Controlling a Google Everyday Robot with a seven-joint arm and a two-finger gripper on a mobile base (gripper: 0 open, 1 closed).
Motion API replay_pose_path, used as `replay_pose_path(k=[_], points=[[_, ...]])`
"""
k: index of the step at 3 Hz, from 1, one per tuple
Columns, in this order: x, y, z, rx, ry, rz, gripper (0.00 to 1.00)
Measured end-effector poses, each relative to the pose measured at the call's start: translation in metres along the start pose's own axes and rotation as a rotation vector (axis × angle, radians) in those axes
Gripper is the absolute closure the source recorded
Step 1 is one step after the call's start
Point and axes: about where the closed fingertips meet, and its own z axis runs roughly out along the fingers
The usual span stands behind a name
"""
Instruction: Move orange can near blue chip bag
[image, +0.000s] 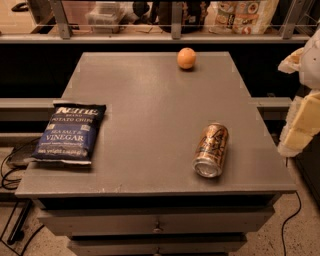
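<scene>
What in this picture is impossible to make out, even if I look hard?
- Gripper: pale shape at the camera view's right edge, beside the table; the edge cuts most of it off.
- Orange can: lying on its side; its lettering is too small to read.
- Blue chip bag: bottom line of print too small to read.
- Packages on the back shelf: cut off by the top edge.

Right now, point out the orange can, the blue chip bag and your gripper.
orange can (211, 150): camera view, middle of its side as it lies on the table.
blue chip bag (68, 132): camera view, on the white lettering.
gripper (300, 127): camera view, pale body at the right edge, beside the table.
</scene>
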Motion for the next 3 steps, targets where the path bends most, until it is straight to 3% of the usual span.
replay_pose_path(k=[1, 3], points=[[0.000, 0.000, 0.000, 0.000, -0.001, 0.000, 0.00], [-0.052, 0.022, 0.050, -0.139, -0.257, -0.024, 0.00]])
